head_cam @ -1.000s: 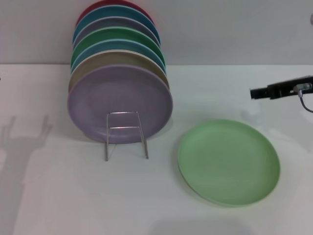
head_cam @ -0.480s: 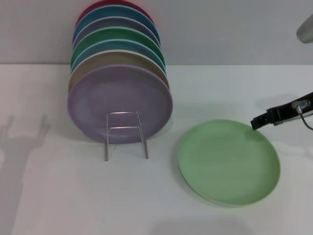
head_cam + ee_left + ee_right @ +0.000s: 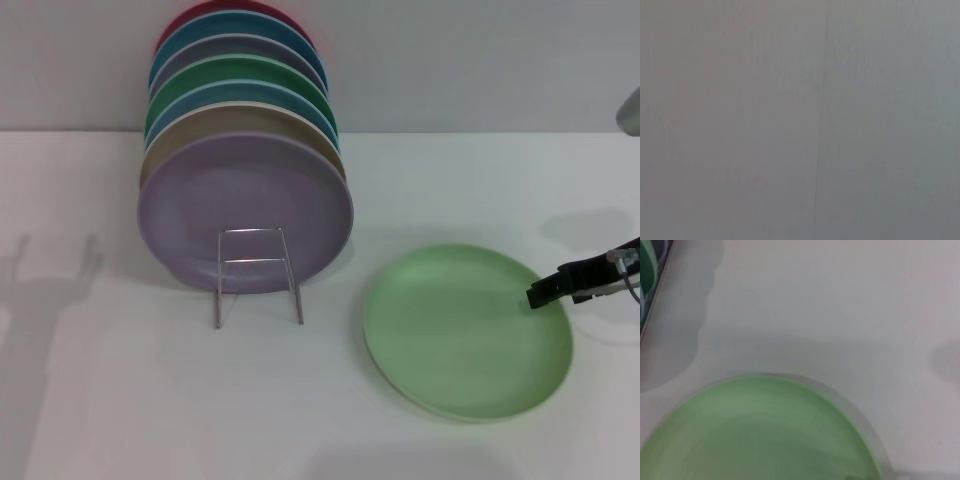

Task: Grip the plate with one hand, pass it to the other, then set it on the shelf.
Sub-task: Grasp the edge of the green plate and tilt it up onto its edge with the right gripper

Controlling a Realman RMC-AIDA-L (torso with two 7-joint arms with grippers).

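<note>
The pale mint-green plate (image 3: 467, 332) lies flat on the white table, right of centre in the head view. It also fills the lower part of the right wrist view (image 3: 760, 435). My right gripper (image 3: 547, 293) reaches in from the right edge and sits low at the plate's right rim. The silver wire shelf (image 3: 257, 272) stands to the plate's left, its front loops free. My left gripper is out of view, and the left wrist view shows only a plain grey surface.
Several plates stand upright in the rack behind the free loops, with a lavender plate (image 3: 245, 205) in front and a darker green one (image 3: 240, 72) further back. Their edge shows in the right wrist view (image 3: 649, 285). A grey wall runs behind the white table (image 3: 120, 400).
My right gripper has come down and toward me, from above the table behind the plate to the plate's right rim. The plate and the rack have not moved.
</note>
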